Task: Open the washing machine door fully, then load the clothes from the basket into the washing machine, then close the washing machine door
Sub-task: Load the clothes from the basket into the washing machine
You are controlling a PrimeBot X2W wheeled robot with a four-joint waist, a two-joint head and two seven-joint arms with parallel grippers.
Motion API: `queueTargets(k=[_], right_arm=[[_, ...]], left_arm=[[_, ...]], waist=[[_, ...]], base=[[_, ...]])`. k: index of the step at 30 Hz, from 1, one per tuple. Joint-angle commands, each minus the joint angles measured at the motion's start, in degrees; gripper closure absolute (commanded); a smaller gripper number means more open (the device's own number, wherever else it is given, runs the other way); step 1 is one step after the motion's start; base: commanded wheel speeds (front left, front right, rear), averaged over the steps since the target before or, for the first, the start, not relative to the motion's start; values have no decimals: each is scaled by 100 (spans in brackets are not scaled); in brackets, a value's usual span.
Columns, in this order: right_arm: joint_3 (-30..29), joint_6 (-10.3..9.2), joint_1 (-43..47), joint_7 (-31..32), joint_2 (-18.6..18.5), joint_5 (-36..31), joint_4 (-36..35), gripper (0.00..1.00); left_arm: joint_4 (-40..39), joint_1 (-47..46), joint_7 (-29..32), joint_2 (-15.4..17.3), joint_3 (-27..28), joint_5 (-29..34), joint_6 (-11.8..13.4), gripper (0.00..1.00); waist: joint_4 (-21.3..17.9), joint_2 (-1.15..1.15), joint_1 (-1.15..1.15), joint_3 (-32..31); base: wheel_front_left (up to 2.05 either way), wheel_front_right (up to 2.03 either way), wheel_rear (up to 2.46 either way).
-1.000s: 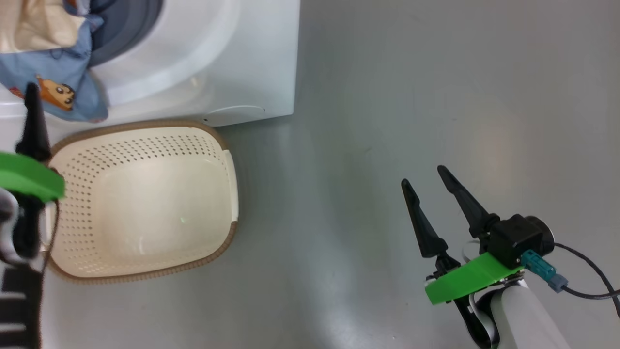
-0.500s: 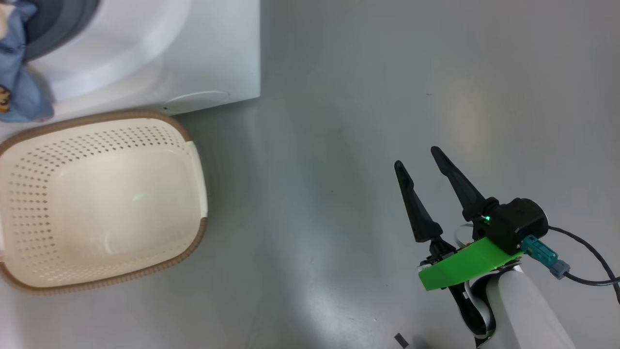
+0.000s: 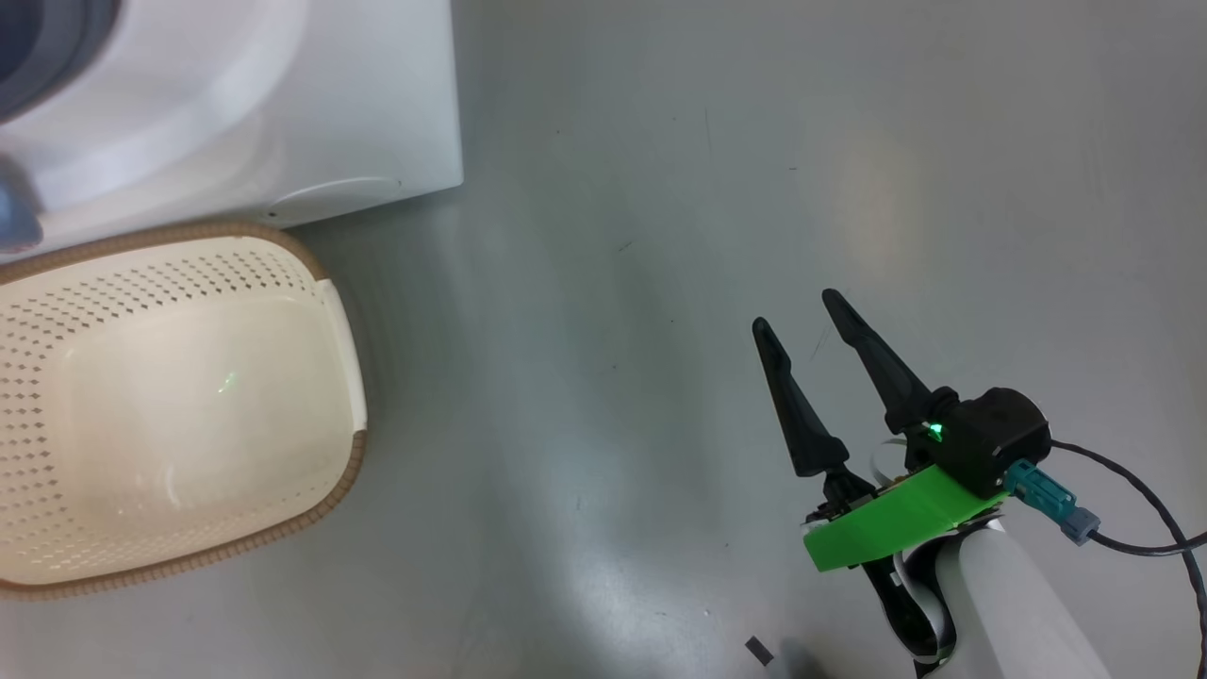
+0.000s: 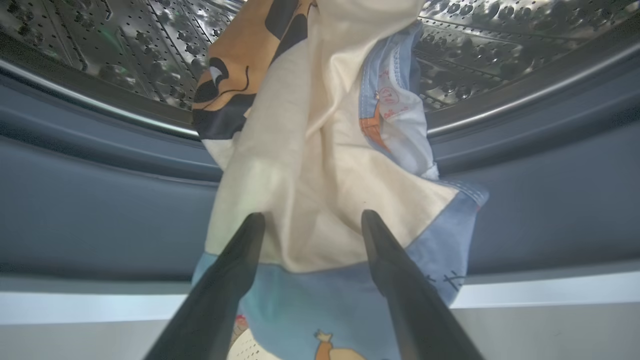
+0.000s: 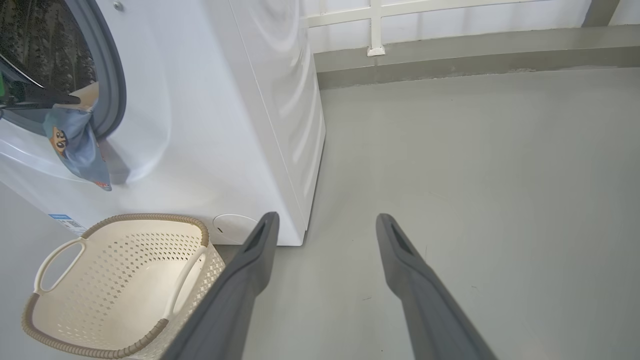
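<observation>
Left gripper [image 4: 311, 215] spread, empty, at clothes [image 4: 310, 150] draped over gasket [image 4: 100, 210], ready for my push | right gripper [image 3: 794, 307] spread, parked clear.

The basket [image 3: 189, 396] runs off the head view's left edge.

Basket [image 3: 141, 283], washing machine [image 3: 283, 113] on grey floor [image 3: 660, 189]

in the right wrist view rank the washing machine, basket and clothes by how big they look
1. washing machine, by far the largest
2. basket, though it sits nearer the camera
3. clothes, a small blue piece hanging from the opening
</observation>
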Motion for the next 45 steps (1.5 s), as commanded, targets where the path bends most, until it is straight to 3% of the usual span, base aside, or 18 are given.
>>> queueTargets(k=[1, 25, 27, 28, 38, 45], right_arm=[[130, 9, -34, -27, 42, 78, -151, 0], [210, 9, -108, -27, 42, 180, -190, 0], [203, 9, -117, -27, 42, 190, -188, 0], [200, 9, -122, -27, 42, 191, -186, 0], [189, 9, -160, -27, 42, 207, -190, 0], [197, 9, -158, -27, 42, 231, -225, 0]], left_arm=[[-76, -129, 10, 373, 82, 85, 29, 0], [1242, -902, -11, 432, -333, 344, 236, 2], [1307, -931, 9, 435, -339, 324, 230, 75], [1331, -945, 9, 434, -345, 316, 223, 100], [1393, -1131, -141, 458, -378, 213, 115, 100], [1124, -1519, -889, 461, -183, -44, 43, 100]], waist=[[-18, 0, 0, 12], [-260, 0, 0, 196], [-261, 0, 0, 204], [-261, 0, 0, 207], [-257, 0, 0, 226], [-278, 0, 0, 304]], base=[[0, 0, 0], [0, 0, 0], [0, 0, 0], [0, 0, 0], [0, 0, 0], [0, 0, 0]])
